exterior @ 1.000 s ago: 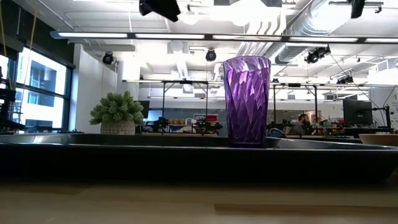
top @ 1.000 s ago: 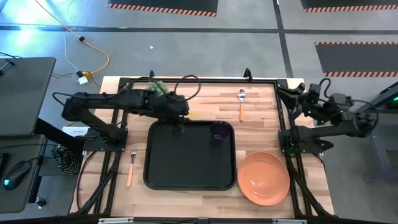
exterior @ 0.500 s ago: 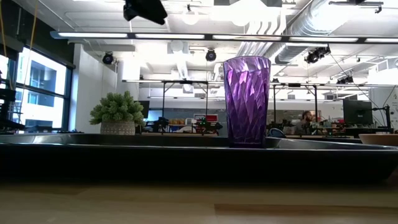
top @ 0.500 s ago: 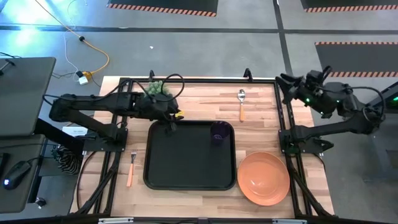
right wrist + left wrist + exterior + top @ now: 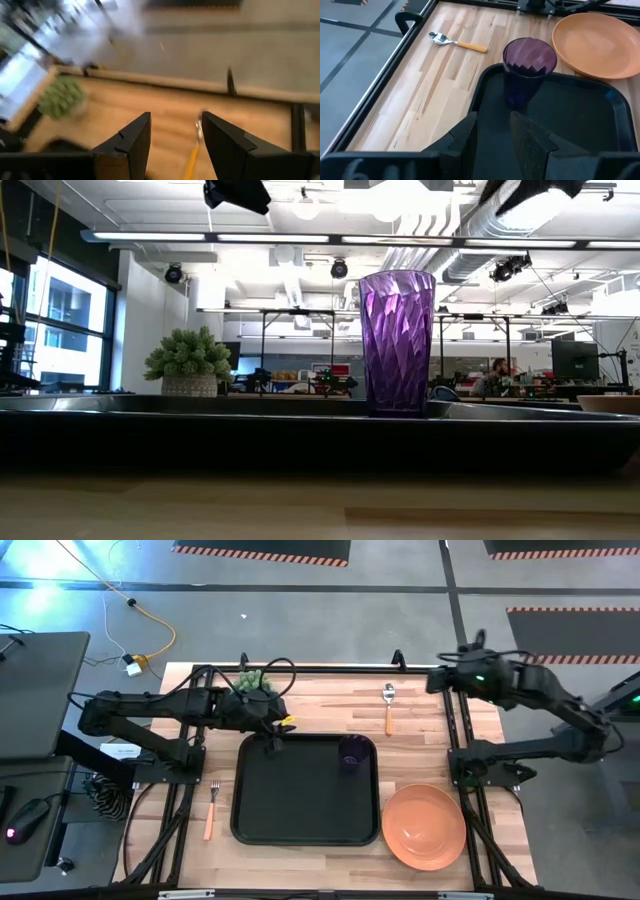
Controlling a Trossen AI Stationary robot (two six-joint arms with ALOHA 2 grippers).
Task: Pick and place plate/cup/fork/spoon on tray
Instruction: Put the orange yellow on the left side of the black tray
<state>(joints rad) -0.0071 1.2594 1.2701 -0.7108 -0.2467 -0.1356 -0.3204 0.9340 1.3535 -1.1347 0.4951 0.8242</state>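
The cup [image 5: 352, 754] stands upright on the tray [image 5: 300, 810], in its far right corner, so that step looks done. The plate [image 5: 424, 825] lies on the desk [image 5: 420, 740] just beside the tray's right near corner. The spoon [image 5: 388, 705] lies on the far side of the desk, and the fork [image 5: 211, 808] to the left of the tray.

Step in hand, I judge: the spoon. The right claw [image 5: 440, 682] is in the air near the far right edge, fingers apart and empty, w/ the spoon ahead of it in the right wrist view. Next it needs to come lower over the handle and close there.

The left claw [image 5: 276, 737] hangs over the tray's far left corner, fingers slightly apart, holding nothing.

Vs. 0.5 s ago, the right arm has swung inward toward the spoon; the left arm has not moved.
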